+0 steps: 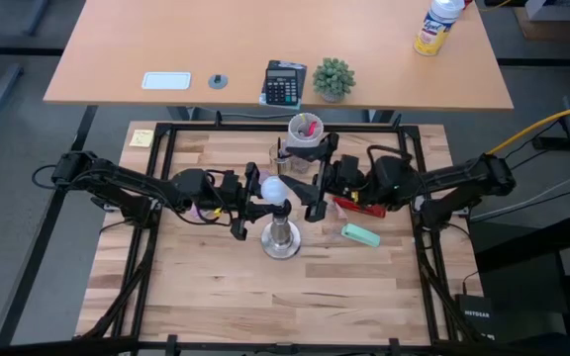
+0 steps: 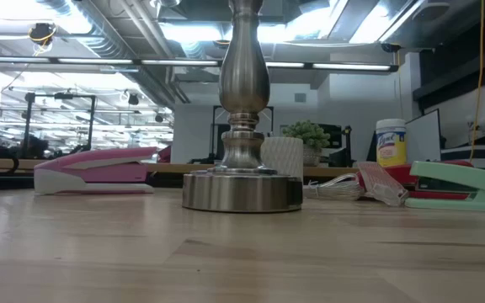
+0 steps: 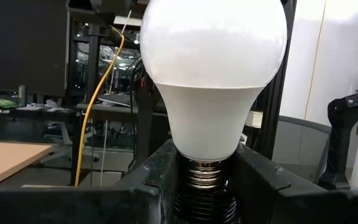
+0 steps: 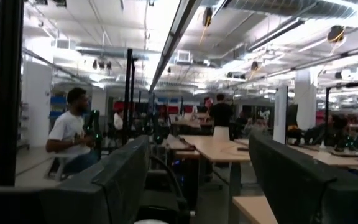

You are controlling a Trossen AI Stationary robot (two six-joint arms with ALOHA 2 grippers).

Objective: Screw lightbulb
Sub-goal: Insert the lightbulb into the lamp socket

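right hand (image 4: 194, 180) open | 1 seated person (image 4: 70, 140) beyond

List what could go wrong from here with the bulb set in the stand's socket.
1. The left tool clamps the stand's black socket under the lightbulb; a tilted entry into the metal stand could cross-thread.
2. Its fingers are around the socket, so they may block seating.
3. The open right tool sits close beside the bulb and could bump it.

1. The lightbulb (image 3: 213, 74) is cut off at the top edge in the left wrist view; its screw base sits between dark fingers (image 3: 160, 180).
2. The metal stand (image 2: 242, 126) is cut off above in the low view.
3. The far people (image 4: 73, 137) are blurred.
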